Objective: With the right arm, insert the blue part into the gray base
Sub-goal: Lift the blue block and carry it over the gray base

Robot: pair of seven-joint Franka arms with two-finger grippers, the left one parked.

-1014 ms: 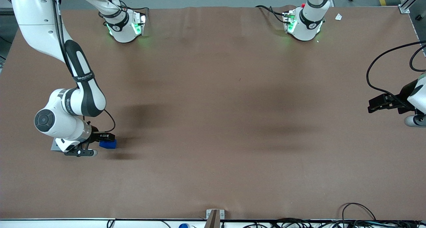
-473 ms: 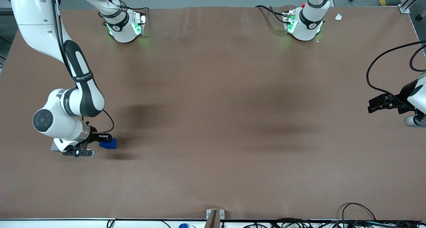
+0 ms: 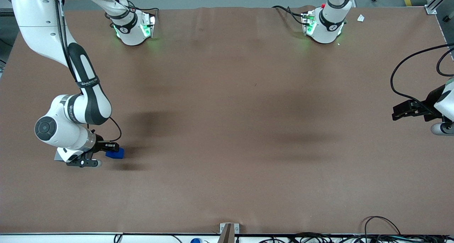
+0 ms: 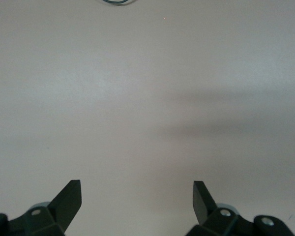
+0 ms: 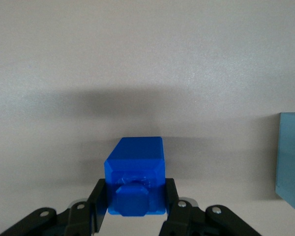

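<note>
A: Where is the blue part [image 5: 135, 176] now, and which way does it point?

B: It is between the two fingers [image 5: 99, 202] of the gripper [image 3: 108, 148] of the right arm [image 3: 72, 110]. The fingers are closed on its two sides and grasp it. In the wrist view its long axis runs away from the camera, and the stepped end with a small square boss faces the camera.

A: Does it touch the table [image 3: 248, 129]?

B: I think it still stands on the brown surface, because the gripper has not lifted it yet, but the view does not show this clearly.

A: And the gray base [image 5: 291, 160]?

B: It stands just beside the gripper, at the working arm's end of the table. The front view shows only a small gray corner [image 3: 58, 154] of it under the wrist. The wrist view shows one flat side of it, apart from the blue part. I cannot see its top recess, so I cannot tell what is in it.
</note>
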